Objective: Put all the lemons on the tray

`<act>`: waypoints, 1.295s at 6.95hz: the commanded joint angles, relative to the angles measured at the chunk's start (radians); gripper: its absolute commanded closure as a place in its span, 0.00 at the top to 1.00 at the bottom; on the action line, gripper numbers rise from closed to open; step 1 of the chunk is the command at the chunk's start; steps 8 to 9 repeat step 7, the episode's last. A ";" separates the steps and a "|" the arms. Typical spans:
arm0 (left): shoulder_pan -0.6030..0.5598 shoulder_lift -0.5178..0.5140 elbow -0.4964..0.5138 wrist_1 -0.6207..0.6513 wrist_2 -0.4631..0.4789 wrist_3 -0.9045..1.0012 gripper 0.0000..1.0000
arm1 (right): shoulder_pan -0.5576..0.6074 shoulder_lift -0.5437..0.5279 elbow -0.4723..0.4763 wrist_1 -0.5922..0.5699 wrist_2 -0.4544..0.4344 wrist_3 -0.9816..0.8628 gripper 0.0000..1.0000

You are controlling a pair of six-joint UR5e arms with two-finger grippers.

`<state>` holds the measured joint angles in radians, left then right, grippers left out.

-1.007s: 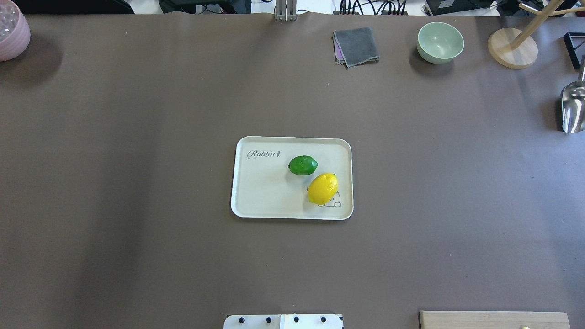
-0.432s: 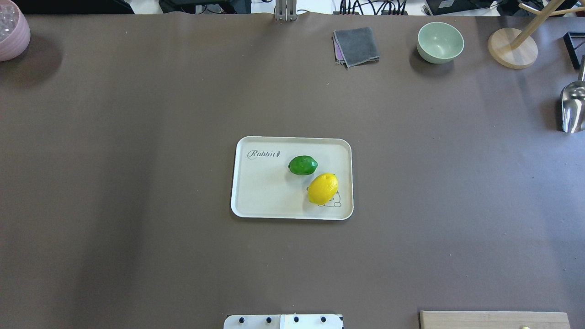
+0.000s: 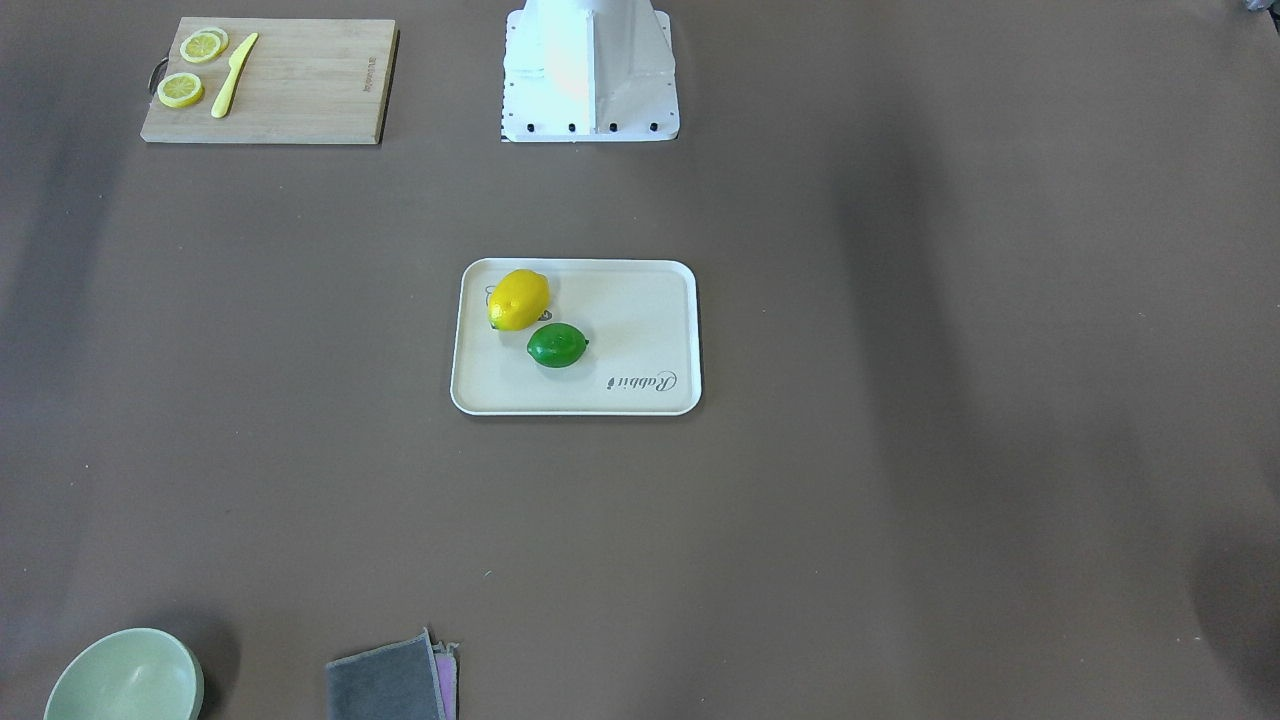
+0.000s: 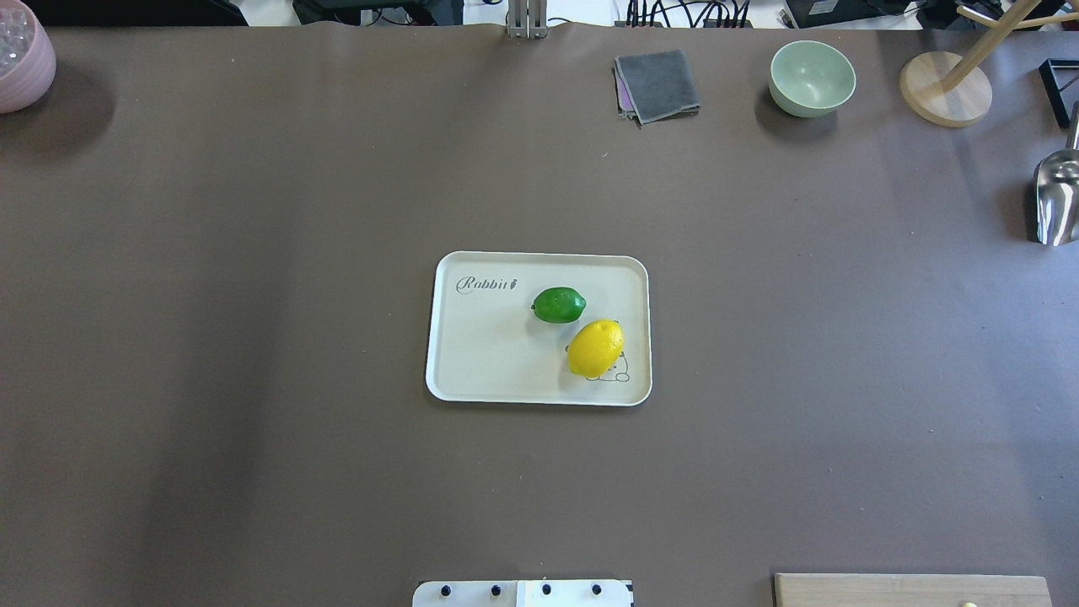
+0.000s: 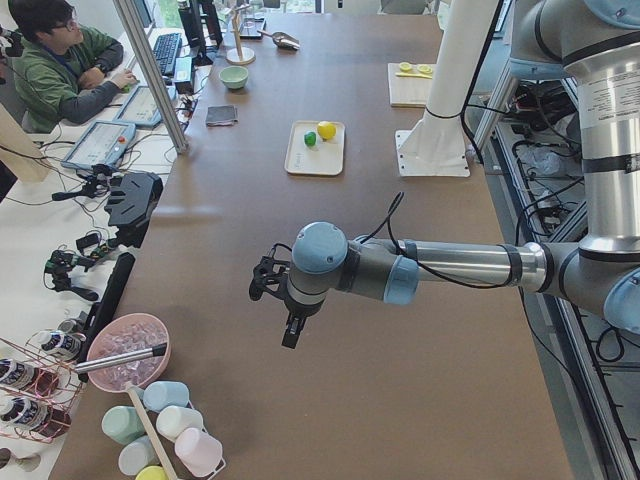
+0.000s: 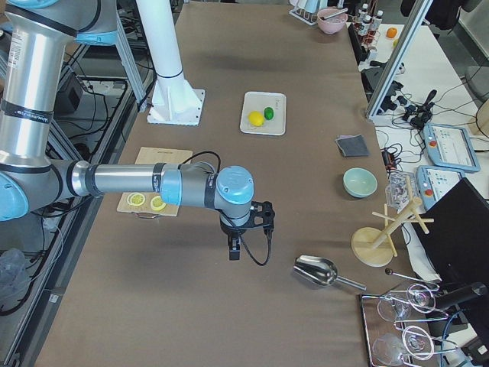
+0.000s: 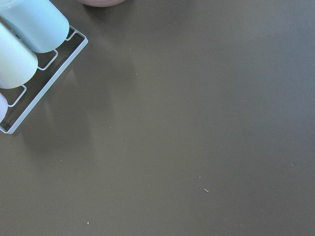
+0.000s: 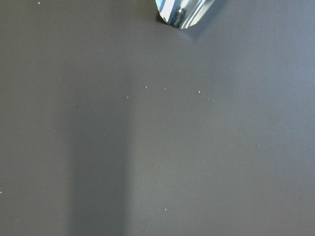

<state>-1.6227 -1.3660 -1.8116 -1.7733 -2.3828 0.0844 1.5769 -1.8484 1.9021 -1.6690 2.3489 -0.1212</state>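
Observation:
The cream tray (image 4: 472,354) lies at the table's centre, and it also shows in the front view (image 3: 630,310). The yellow lemon (image 4: 595,347) and the green lemon (image 4: 559,304) both rest on it, close together on its right half. My left gripper (image 5: 290,330) shows only in the exterior left view, over bare table far from the tray. My right gripper (image 6: 234,251) shows only in the exterior right view, over bare table near a metal scoop. I cannot tell whether either is open or shut. Neither wrist view shows any fingers.
A wooden cutting board (image 3: 300,85) with lemon slices and a yellow knife lies by the robot's base. A green bowl (image 4: 812,77), a grey cloth (image 4: 657,84), a wooden stand (image 4: 944,88), a metal scoop (image 4: 1056,198) and a pink bowl (image 4: 21,59) line the table's edges.

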 commanded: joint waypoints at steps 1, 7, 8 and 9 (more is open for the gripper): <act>0.013 -0.004 0.000 0.001 0.004 0.000 0.99 | 0.000 0.000 0.000 0.000 0.001 0.000 1.00; 0.023 -0.004 0.005 -0.002 0.005 0.000 0.99 | -0.003 0.000 0.000 0.000 0.000 0.000 1.00; 0.023 -0.004 0.005 -0.002 0.005 0.000 0.99 | -0.003 0.000 0.000 0.000 0.000 0.000 1.00; 0.023 -0.004 0.005 -0.002 0.005 0.000 0.99 | -0.003 0.000 0.000 0.000 0.000 0.000 1.00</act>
